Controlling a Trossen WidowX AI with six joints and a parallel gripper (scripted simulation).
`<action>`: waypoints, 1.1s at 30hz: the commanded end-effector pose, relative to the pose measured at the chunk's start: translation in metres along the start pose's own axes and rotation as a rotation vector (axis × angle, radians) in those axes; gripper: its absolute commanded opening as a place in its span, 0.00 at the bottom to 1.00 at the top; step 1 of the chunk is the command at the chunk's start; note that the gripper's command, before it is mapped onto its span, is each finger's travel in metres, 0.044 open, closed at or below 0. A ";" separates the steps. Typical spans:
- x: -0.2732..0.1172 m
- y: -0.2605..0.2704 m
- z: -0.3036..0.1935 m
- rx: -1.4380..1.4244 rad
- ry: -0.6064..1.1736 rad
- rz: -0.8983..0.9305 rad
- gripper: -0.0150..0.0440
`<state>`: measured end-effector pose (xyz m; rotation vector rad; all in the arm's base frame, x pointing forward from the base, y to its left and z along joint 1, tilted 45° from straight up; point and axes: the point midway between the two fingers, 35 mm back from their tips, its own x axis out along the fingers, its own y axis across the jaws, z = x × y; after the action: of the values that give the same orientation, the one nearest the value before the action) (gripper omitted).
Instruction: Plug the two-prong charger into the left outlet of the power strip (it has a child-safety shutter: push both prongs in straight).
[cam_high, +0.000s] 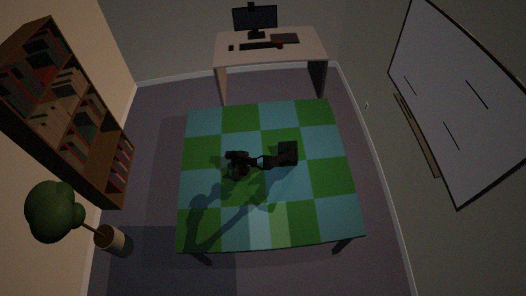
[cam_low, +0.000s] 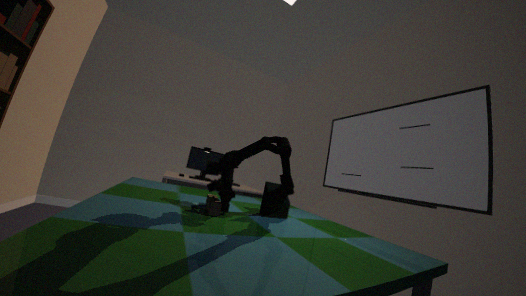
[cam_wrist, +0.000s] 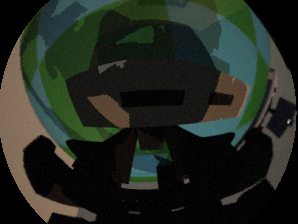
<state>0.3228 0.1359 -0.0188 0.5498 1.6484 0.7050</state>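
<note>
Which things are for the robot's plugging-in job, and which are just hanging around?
For the job:
- robot arm
- its tool
- boxy thing by the tool, probably; too dark to name

Just there:
- whiteboard
- bookshelf
- plant
- monitor

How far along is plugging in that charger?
Done, it seems: the black end effector is down beside a dark-grey and tan slotted block, possibly the power strip.

In hand: I can't tell; the wrist view shows tabletop through the finger gap, but no clear charger.

Left: probably confirming both prongs are seated in the left outlet, which isn't discernible, then backing away.
</note>
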 end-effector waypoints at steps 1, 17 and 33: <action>0.000 0.000 0.000 -0.001 0.000 0.000 0.70; 0.000 0.000 -0.002 -0.004 -0.005 0.000 1.00; 0.001 0.000 -0.006 -0.011 -0.013 -0.001 1.00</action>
<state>0.3186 0.1353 -0.0181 0.5431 1.6305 0.7091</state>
